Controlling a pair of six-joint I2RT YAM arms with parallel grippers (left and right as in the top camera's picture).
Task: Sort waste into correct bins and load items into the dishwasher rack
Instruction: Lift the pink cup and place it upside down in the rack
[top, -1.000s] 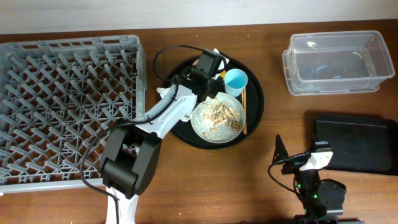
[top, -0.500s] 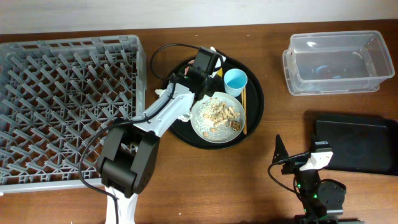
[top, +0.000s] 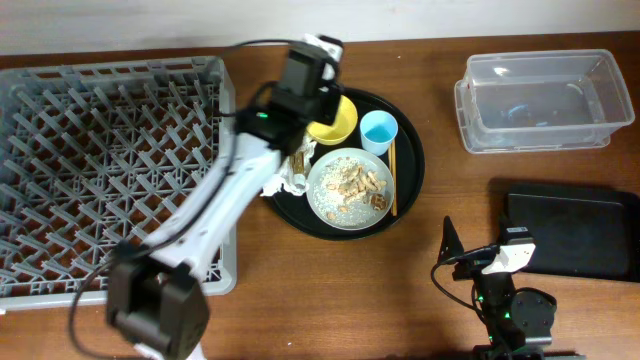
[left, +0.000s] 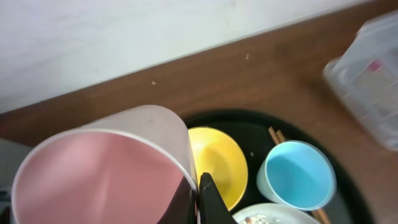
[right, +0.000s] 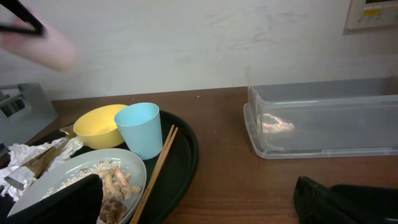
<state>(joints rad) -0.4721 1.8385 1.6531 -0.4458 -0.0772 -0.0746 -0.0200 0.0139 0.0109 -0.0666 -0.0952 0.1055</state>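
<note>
The left pincer (left: 198, 198) is pressed together on the rim of the pink cup (left: 99, 180), whose wall is pinched between the fingers. In the left wrist view the cup is seen mouth-up, filling the lower left of the frame. In the right wrist view it appears as a pink blur at the upper left, held in the air above the level of the other dishes. In the overhead view the cup is hidden beneath the left arm, which reaches from the lower left to the upper centre of the frame.

The round black tray (top: 412, 165) is found at the centre of the overhead frame on the worktop (top: 330, 300). On it, the yellow bowl (top: 337, 120) is seen at the top, with the light-blue cup (top: 379, 131) just beside it to the right. Below them lies the speckled plate (top: 322, 212), strewn with beige food scraps (top: 355, 180). The chopsticks (top: 392, 178) are laid along the plate's right edge, and a crumpled napkin (top: 293, 183) is seen at its left edge.

The dishwasher rack (top: 110, 170) takes up the left of the frame. The clear tub (top: 538, 143) is placed at the upper right, and the black container (top: 575, 232) at the lower right.

The right pincer (right: 198, 183) is spread wide, with nothing held, low at the bottom right of the overhead frame.
</note>
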